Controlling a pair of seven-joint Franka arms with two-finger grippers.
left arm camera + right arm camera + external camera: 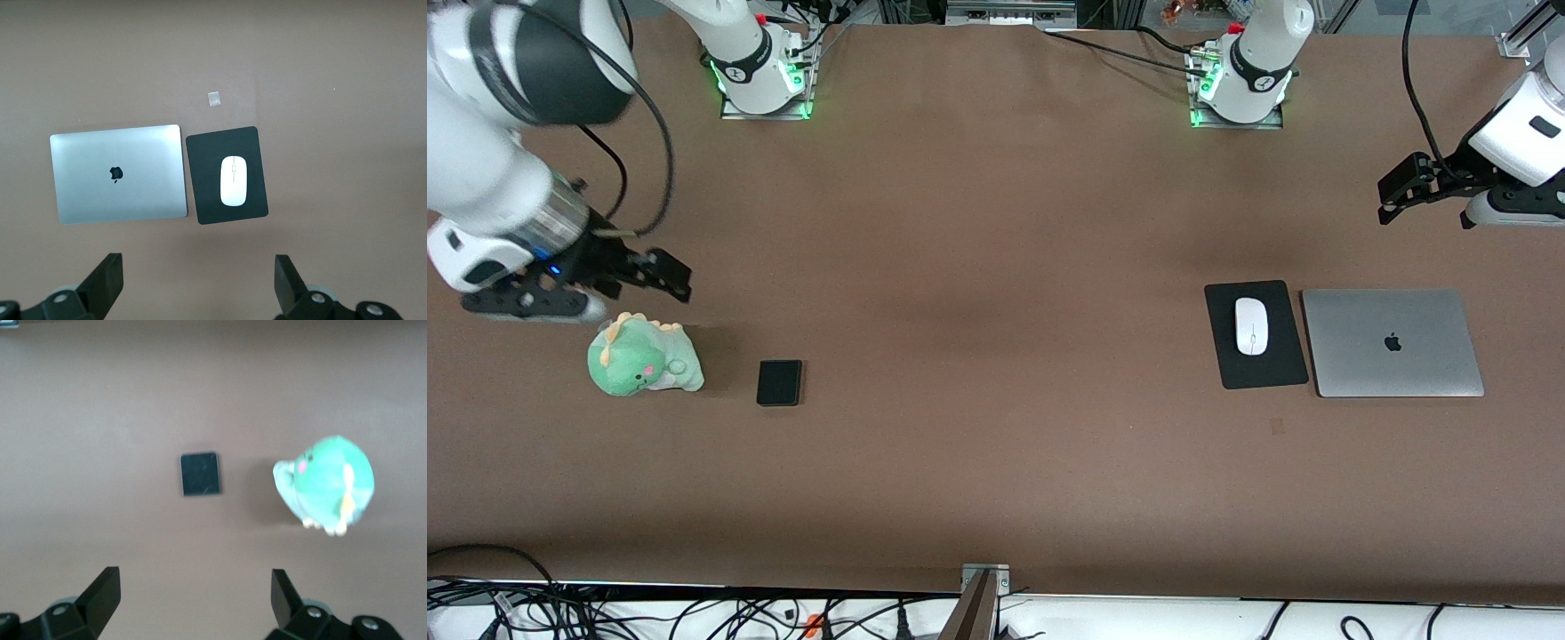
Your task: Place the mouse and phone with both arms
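The white mouse (1251, 325) lies on a black mouse pad (1280, 356) toward the left arm's end of the table. It also shows in the left wrist view (234, 181). The black phone (780, 382) lies flat on the table toward the right arm's end and shows in the right wrist view (200, 474). My left gripper (1387, 200) is open and empty in the air over bare table; its jaws (198, 267) stand wide apart. My right gripper (674, 277) is open and empty over bare table by a plush; its jaws (193, 577) stand wide apart.
A closed silver laptop (1392, 342) lies beside the mouse pad, on its left-arm side. A green dinosaur plush (643, 357) sits beside the phone, on its right-arm side. A small tape mark (1277, 427) lies nearer the front camera than the pad.
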